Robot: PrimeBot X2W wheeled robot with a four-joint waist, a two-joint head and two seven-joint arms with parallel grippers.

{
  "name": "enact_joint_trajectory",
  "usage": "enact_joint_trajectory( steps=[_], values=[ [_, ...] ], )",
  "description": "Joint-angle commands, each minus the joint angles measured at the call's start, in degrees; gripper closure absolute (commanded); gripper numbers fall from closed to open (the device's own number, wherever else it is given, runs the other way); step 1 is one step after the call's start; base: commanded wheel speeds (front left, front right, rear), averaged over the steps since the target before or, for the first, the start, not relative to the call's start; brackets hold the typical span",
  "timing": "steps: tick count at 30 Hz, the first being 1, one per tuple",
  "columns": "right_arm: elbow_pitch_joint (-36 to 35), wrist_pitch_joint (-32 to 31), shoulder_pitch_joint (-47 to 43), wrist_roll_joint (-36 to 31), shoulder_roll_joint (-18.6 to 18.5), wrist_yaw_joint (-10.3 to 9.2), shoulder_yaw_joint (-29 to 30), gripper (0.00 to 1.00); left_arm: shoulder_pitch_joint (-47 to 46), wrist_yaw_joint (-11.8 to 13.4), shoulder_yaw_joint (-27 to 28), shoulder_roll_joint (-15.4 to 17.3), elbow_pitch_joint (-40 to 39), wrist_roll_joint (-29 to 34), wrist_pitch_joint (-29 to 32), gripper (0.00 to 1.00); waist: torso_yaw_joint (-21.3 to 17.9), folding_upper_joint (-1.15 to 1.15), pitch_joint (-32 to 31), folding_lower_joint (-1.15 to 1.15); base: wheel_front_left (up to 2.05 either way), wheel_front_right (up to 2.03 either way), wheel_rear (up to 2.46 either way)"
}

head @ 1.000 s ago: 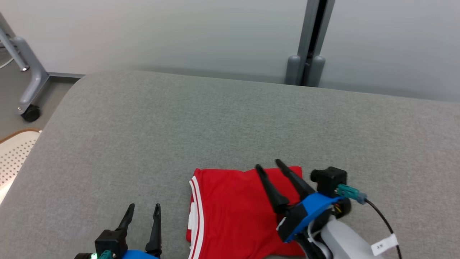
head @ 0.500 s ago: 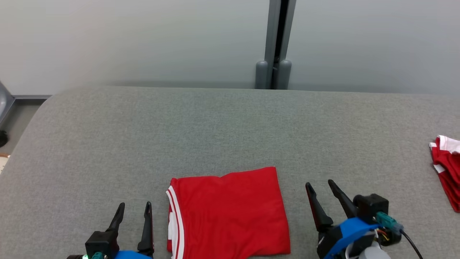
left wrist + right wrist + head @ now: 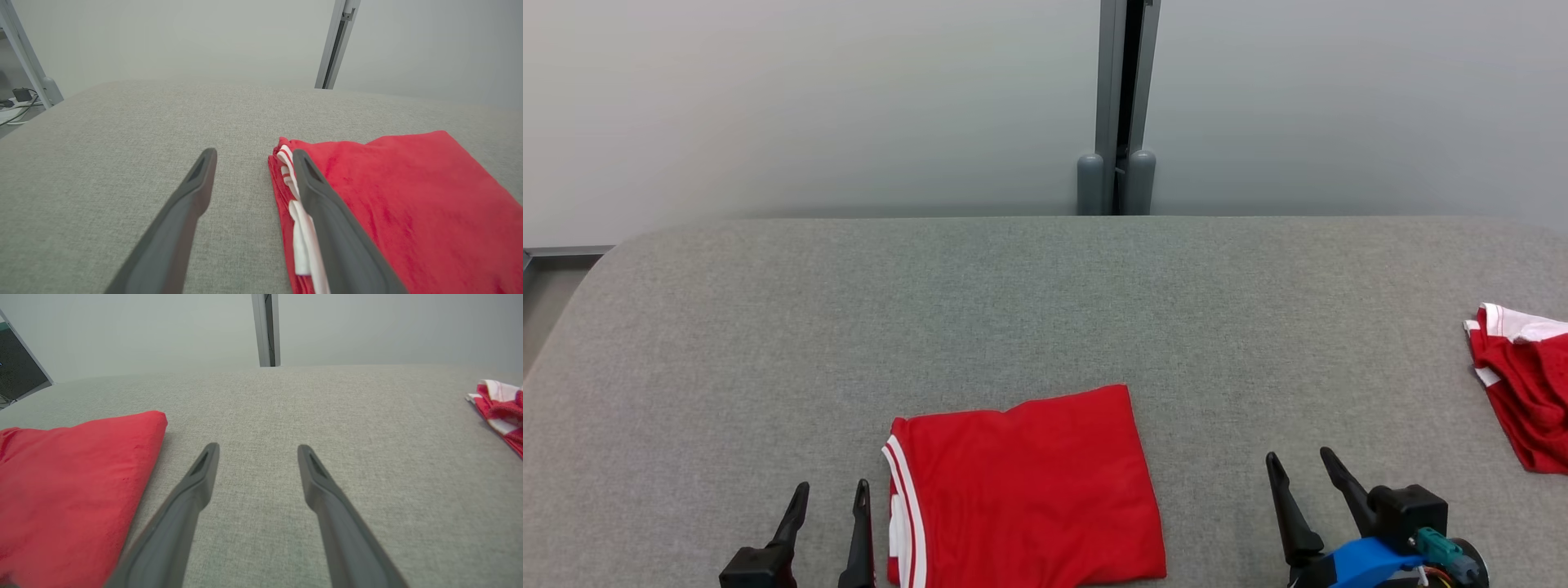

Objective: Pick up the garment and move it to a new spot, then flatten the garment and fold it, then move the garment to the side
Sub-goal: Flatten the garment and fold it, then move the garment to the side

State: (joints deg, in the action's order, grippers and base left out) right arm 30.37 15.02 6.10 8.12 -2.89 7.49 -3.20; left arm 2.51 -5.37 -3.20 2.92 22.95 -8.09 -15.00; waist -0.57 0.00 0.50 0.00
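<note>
Left pincer: I see its fingers parted and empty, just beside the striped left edge of the garment.
Right pincer: fingers parted and empty, over bare fabric to the garment's right.
Garment: red, folded into a flat rectangle, lying between my two pincers.
Surface: grey padded fabric.
Far right: a second garment, red and white, crumpled.
</note>
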Motion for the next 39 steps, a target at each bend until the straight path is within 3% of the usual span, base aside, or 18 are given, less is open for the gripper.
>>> enact_joint_trajectory(
  steps=[1, 10, 17, 23, 31, 32, 34, 35, 39],
  values=[
    [-0.57, 0.16, -1.02, -0.82, -0.06, 0.00, 0.22, 0.00, 0.67, 0.20, -0.25, -0.01, -0.31, -0.29, -0.23, 0.00, -0.10, 0.00, -0.04, 0.00, 0.00, 0.00, 0.00],
    [0.28, 0.16, 0.60, 0.09, -0.04, 0.00, -0.63, 0.00, 0.11, -0.03, -1.18, -0.02, 0.54, -0.56, -0.23, 0.00, 0.51, 0.00, 0.13, 0.00, 0.00, 0.00, 0.00],
    [2.47, 0.16, 4.93, 1.42, -0.05, 0.00, -6.30, 0.00, -1.63, -0.54, -2.59, 0.00, 1.45, -0.58, -0.23, 0.00, 3.81, 0.00, 1.46, 0.00, 0.00, 0.00, 0.00],
    [10.39, 0.17, 9.71, 2.35, -0.11, 0.00, -11.97, 0.00, -2.39, -0.73, -3.64, -0.02, 2.07, -0.37, -0.24, 0.00, 8.26, 0.00, 2.62, 0.00, 0.00, 0.00, 0.00],
    [23.18, -1.75, 13.35, 1.88, -0.09, 0.00, -14.12, 0.00, -2.60, -1.03, -3.45, -0.03, 2.56, -1.31, -0.23, 0.00, 11.32, 0.00, 3.43, 0.00, 0.00, 0.00, 0.00],
    [25.27, -2.43, 13.33, 2.65, -0.09, 0.01, -15.37, 0.71, -2.60, -1.09, -3.30, -0.03, 2.45, -1.29, -0.23, 0.00, 11.30, 0.00, 3.49, 0.00, 0.00, 0.00, 0.00],
    [26.00, -2.34, 13.32, 3.31, -0.07, 0.01, -16.01, 0.71, -2.55, -1.11, -3.21, -0.04, 2.33, -1.21, -0.23, 0.00, 11.08, 0.00, 3.52, 0.00, 0.00, 0.00, 0.00],
    [26.53, -2.16, 13.35, 3.57, -0.07, 0.00, -16.67, 1.00, -2.58, -1.17, -3.37, -0.05, 2.40, -0.95, -0.23, 0.00, 10.73, 0.00, 3.54, 0.00, 0.00, 0.00, 0.00],
    [27.38, -1.04, 14.79, 4.26, -0.57, -0.12, -17.40, 1.00, -3.07, -1.30, -3.06, -0.06, 2.08, -0.72, -0.23, 0.00, 7.11, 0.00, 3.27, 0.00, 0.00, 0.00, 0.00]
  ],
)
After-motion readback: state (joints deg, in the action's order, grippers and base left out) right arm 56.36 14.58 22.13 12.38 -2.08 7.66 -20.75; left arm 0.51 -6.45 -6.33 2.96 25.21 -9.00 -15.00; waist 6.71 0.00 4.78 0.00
